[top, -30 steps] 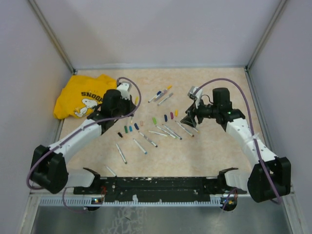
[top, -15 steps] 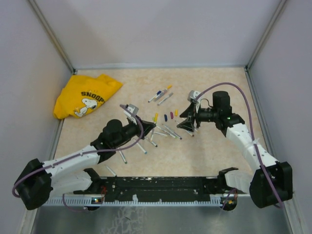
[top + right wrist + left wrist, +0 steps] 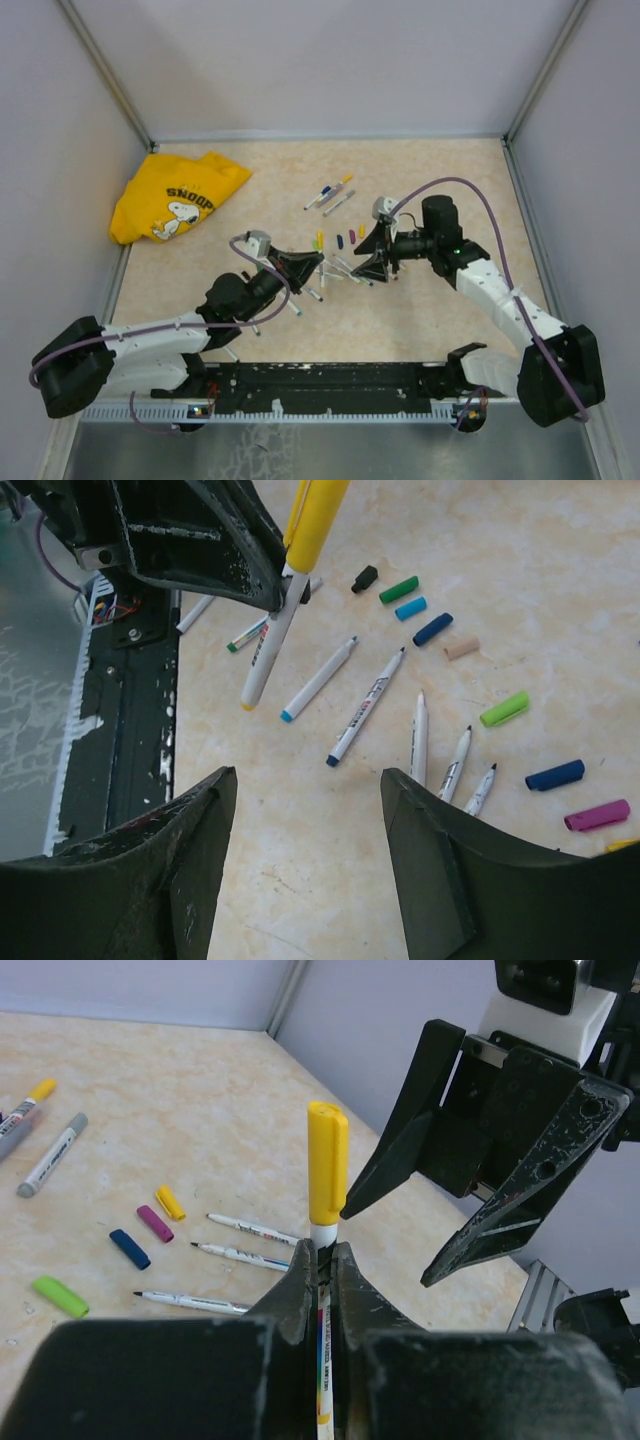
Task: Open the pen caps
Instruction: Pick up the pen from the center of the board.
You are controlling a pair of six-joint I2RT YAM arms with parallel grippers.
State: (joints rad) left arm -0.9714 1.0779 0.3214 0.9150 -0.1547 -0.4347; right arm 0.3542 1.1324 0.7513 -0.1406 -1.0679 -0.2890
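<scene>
My left gripper (image 3: 322, 1255) is shut on a white pen barrel (image 3: 322, 1345), held above the table with its yellow pen cap (image 3: 327, 1175) sticking out past the fingertips. In the top view the left gripper (image 3: 310, 262) and this cap (image 3: 320, 241) are at the table's middle. My right gripper (image 3: 308, 775) is open and empty, facing the cap from the right (image 3: 372, 258), a short gap away. Loose pen caps lie on the table: black (image 3: 365, 578), green (image 3: 398, 589), dark blue (image 3: 433, 629), lime (image 3: 504, 708), magenta (image 3: 596, 815). Several uncapped pens (image 3: 365, 708) lie among them.
A yellow Snoopy shirt (image 3: 175, 205) lies at the back left. Capped markers (image 3: 330, 193) rest behind the middle. A black rail (image 3: 320, 378) runs along the near edge. Grey walls close the back and both sides.
The left arm swung from beside the shirt to the table's middle with the yellow-capped pen in its jaws. The right gripper shifted left towards it.
</scene>
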